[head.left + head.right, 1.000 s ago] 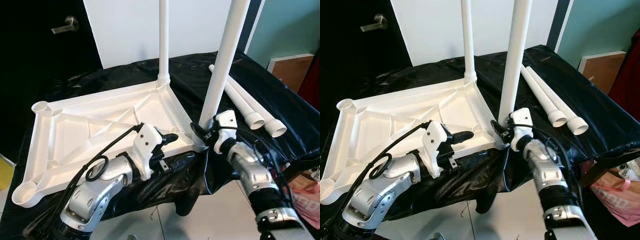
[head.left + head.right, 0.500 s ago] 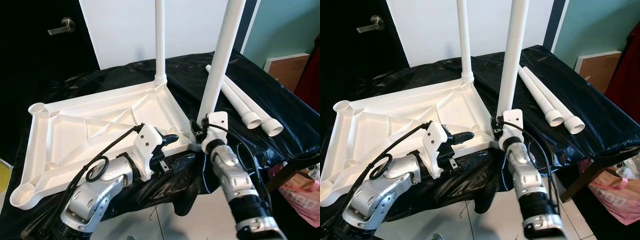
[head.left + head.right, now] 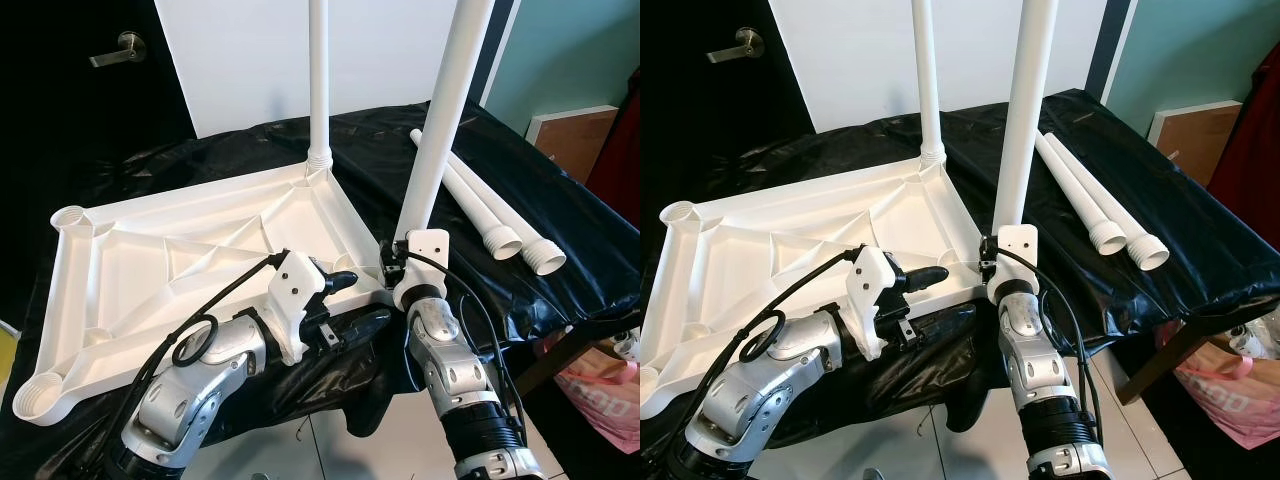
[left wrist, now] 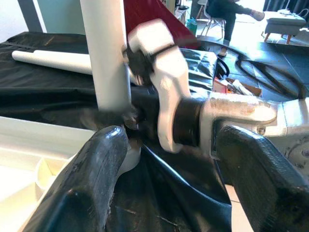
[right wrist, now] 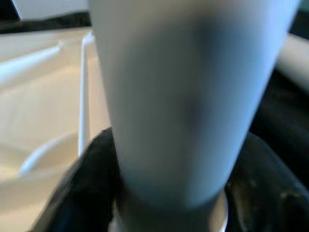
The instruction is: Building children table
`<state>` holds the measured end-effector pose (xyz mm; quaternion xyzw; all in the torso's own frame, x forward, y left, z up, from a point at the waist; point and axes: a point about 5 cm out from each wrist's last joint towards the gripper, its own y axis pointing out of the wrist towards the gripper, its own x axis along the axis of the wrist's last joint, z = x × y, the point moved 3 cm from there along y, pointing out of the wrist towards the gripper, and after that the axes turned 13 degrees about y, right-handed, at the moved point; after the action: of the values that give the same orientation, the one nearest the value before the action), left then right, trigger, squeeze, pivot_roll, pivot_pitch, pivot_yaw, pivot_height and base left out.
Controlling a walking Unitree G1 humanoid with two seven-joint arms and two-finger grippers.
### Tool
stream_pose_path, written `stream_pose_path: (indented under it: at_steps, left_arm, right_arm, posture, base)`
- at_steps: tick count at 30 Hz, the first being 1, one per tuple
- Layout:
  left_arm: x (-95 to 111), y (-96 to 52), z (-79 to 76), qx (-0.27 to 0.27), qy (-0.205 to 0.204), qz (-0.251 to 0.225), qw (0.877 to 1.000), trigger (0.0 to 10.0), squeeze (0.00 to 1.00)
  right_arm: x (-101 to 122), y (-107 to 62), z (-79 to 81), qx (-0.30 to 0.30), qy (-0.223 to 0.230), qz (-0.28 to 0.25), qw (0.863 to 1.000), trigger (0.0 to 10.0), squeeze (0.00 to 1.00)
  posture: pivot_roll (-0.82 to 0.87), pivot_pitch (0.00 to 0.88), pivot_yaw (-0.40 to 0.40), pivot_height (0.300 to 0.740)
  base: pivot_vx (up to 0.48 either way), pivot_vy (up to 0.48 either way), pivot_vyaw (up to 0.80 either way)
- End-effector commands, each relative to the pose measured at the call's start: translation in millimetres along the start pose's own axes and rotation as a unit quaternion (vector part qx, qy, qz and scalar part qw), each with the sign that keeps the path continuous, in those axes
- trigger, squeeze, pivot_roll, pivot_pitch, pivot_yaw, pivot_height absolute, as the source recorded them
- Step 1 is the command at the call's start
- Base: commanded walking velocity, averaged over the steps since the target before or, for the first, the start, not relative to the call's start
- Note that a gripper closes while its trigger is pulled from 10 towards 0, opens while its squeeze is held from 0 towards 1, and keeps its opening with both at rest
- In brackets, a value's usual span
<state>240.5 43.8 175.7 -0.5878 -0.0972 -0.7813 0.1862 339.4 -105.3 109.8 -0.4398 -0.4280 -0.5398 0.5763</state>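
The white table top (image 3: 200, 195) lies upside down on a black-covered table (image 3: 560, 230). One white leg (image 3: 319, 80) stands in its far right corner. A second leg (image 3: 438, 120) stands almost upright at the near right corner, and my right gripper (image 3: 397, 262) is shut on its base. In the right wrist view the leg (image 5: 193, 96) sits between the black fingers (image 5: 91, 183). My left gripper (image 3: 352, 300) is open at the top's front edge, just left of that corner, holding nothing; the left wrist view shows its fingers (image 4: 101, 174) spread before the leg (image 4: 108, 53).
Two loose legs (image 3: 490, 205) lie on the black cover to the right. Empty sockets (image 3: 70, 215) mark the top's left corners. Behind are a black door (image 3: 90, 90) and a white panel. A pink bag (image 3: 600, 385) sits on the tiled floor at right.
My right arm has swung in from the right to below the corner, still gripping the leg. The leg stands about as upright as before. The left gripper has stayed put.
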Motion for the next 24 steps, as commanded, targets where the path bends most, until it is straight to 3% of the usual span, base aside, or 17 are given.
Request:
stream_pose_path:
  at_steps: [1,7,8,9,10,14,19,21,24]
  left_arm:
    - [2.5,0.0,-3.1,-0.009,0.002,-0.003,1.0,10.0,0.0]
    - [2.7,0.5,-2.8,-0.008,0.002,-0.003,1.0,10.0,0.0]
    - [2.7,0.7,-2.5,-0.008,0.002,-0.004,1.0,10.0,0.0]
    - [2.7,0.7,-2.5,-0.008,0.002,-0.004,1.0,10.0,0.0]
    - [2.7,1.0,-1.9,-0.008,0.003,-0.004,1.0,10.0,0.0]
    - [2.6,1.2,-1.0,-0.008,0.004,-0.003,1.0,10.0,0.0]
    - [3.1,2.2,1.4,-0.006,0.006,-0.005,1.0,10.0,0.0]
    - [3.1,2.2,1.4,-0.006,0.006,-0.005,1.0,10.0,0.0]
    - [3.5,2.8,1.7,-0.005,0.007,-0.006,1.0,10.0,0.0]
  right_arm:
    - [2.9,-0.1,4.0,0.023,0.004,-0.002,1.0,10.0,1.0]
    - [8.9,2.1,-4.3,0.058,0.003,-0.003,0.998,10.0,1.0]
    - [9.5,3.0,-6.4,0.076,0.002,0.002,0.997,10.0,0.73]
    - [9.5,3.0,-6.4,0.076,0.002,0.002,0.997,10.0,0.73]
    - [11.9,4.2,-9.6,0.094,-0.008,0.0,0.996,10.0,0.0]
    - [18.4,9.6,-21.6,0.13,-0.027,-0.001,0.991,10.0,0.0]
    - [35.1,20.6,-39.6,0.25,-0.083,0.029,0.964,10.0,0.0]
    - [35.1,20.6,-39.6,0.25,-0.083,0.029,0.964,10.0,0.0]
    - [39.9,23.3,-42.5,0.282,-0.09,0.048,0.954,10.0,0.0]
  posture:
    - [-0.03,0.0,-0.001,0.74]
    - [-0.03,0.0,-0.001,0.74]
    - [-0.03,0.001,0.001,0.74]
    - [-0.03,0.001,0.001,0.74]
    - [-0.03,0.002,0.004,0.74]
    - [-0.03,0.003,0.009,0.74]
    - [-0.04,0.0,0.011,0.74]
    - [-0.04,0.0,0.011,0.74]
    - [-0.03,0.0,0.011,0.74]
  base:
    - [0.0,0.0,0.0]
    - [0.0,0.0,0.0]
    - [0.0,0.0,0.0]
    - [0.0,0.0,0.0]
    - [0.0,0.0,0.0]
    - [0.0,0.0,0.0]
    - [0.0,0.0,0.0]
    - [0.0,0.0,0.0]
    - [0.0,0.0,0.0]
